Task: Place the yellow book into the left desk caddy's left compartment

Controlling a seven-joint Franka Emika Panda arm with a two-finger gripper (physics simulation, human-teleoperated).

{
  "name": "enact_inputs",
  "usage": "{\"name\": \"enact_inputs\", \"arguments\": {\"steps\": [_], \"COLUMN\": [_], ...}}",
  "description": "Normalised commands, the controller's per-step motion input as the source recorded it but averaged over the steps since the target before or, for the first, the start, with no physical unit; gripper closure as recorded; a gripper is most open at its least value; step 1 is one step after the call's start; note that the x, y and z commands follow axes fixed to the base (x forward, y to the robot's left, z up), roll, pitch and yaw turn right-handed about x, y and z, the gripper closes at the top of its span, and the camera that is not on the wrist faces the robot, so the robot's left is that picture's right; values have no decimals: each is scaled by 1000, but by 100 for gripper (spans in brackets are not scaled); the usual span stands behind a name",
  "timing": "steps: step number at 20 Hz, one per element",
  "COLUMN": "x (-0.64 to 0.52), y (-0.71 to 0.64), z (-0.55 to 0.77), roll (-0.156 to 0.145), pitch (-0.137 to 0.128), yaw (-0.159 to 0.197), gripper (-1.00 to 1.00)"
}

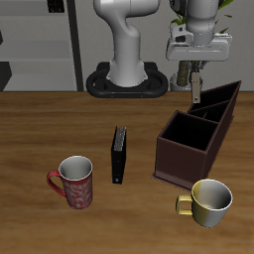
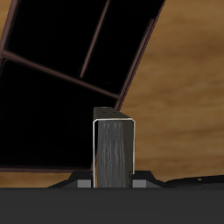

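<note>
My gripper (image 1: 196,81) is shut on the yellow book (image 1: 197,92), a small thin greyish book held upright. It hangs just above the back end of the left desk caddy (image 1: 185,163), a dark brown open box with inner dividers. In the wrist view the book (image 2: 114,149) stands between my fingers, its end toward the camera, and my gripper (image 2: 114,182) clamps it. Beyond it lies the caddy's dark interior (image 2: 52,114) with its dividers (image 2: 94,42). The book sits over the caddy's edge, partly over the bare table.
A black book (image 1: 119,154) stands on edge on the table beside the caddy. A red mug (image 1: 74,181) and a yellow mug (image 1: 211,201) stand near the table's front edge. The robot's base (image 1: 127,79) is at the back.
</note>
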Motion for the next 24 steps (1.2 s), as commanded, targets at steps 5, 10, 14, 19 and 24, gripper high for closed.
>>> {"name": "enact_inputs", "arguments": {"steps": [5,10,14,19,24], "x": [139,98,65,93,36], "y": [221,192,110,60,85], "z": [137,54,-11,-130,-114], "roll": [42,38,31,25,37], "pitch": [-19,2,18,46,16], "yaw": [-4,-24,-7,-17,5], "gripper": [100,100,100,100,100]}}
